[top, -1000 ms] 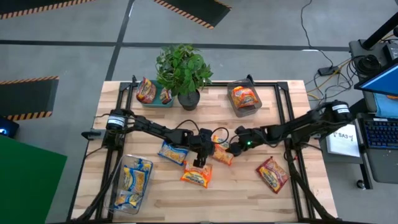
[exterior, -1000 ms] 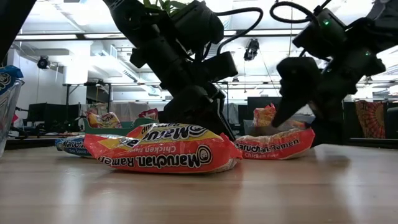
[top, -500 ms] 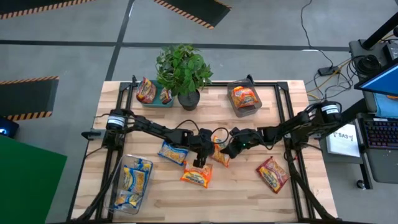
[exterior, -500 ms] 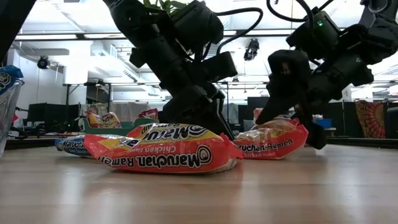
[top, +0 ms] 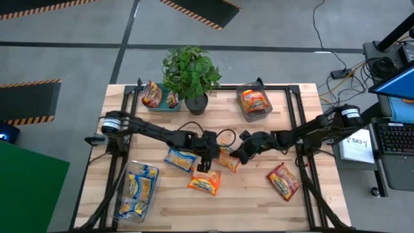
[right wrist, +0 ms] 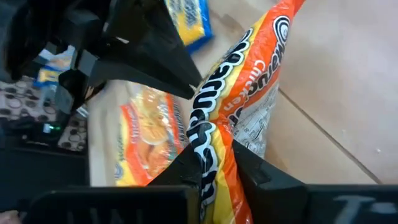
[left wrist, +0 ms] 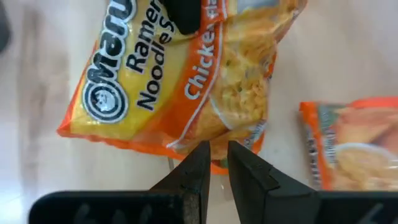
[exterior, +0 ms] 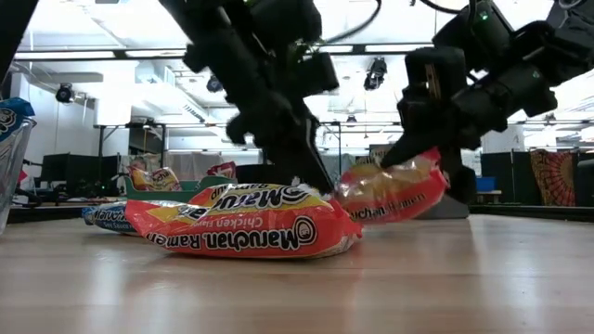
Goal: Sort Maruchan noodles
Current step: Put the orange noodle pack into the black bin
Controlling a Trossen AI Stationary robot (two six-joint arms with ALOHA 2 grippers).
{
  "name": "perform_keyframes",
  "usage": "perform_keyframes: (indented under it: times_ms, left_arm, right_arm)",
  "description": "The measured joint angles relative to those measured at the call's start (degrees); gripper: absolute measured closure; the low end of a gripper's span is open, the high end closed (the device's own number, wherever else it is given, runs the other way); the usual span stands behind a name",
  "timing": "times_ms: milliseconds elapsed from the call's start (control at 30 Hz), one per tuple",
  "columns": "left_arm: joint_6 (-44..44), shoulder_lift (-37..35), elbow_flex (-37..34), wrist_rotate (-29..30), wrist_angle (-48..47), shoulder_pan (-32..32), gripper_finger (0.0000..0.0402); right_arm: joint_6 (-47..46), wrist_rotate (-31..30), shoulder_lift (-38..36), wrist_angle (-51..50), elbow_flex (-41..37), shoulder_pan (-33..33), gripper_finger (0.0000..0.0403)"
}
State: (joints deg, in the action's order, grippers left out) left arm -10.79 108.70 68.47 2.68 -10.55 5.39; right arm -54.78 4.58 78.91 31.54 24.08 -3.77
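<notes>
Mid-table is crowded: my left gripper (top: 204, 166) and right gripper (top: 238, 157) sit close together, with an orange packet (top: 204, 183) just in front. Open table (top: 242, 200) lies between that packet and the red packet (top: 284, 180). The plant (top: 189, 72) blocks the back edge.

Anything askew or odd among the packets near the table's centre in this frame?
One orange packet hangs tilted, one end raised off the table, pinched by its edge in the right gripper. The left gripper sits shut just above another orange packet, holding the tilted packet's edge too. No spill or tear shows.
</notes>
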Motion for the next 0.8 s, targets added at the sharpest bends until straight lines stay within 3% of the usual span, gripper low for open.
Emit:
perform_keyframes:
  times_ms: [167,500,633,800]
  left_arm:
    - [1.3,-5.3,-0.9,0.7,-1.1,1.8,0.0364]
    - [0.8,-17.9,-7.7,8.8,2.6,8.0,0.0364]
    - [0.8,-22.6,-10.9,8.9,6.9,9.2,0.0364]
    - [0.9,-27.5,-14.7,8.9,11.7,9.7,0.0364]
  right_arm:
    - [2.2,-0.1,-6.2,-2.5,0.0,1.8,0.0378]
    - [11.0,-4.8,-23.9,-14.5,0.9,9.9,0.0380]
    - [18.7,-11.5,-29.0,-28.8,6.5,13.4,0.0380]
    - [30.3,-25.5,-30.3,-47.5,17.7,16.1,0.0380]
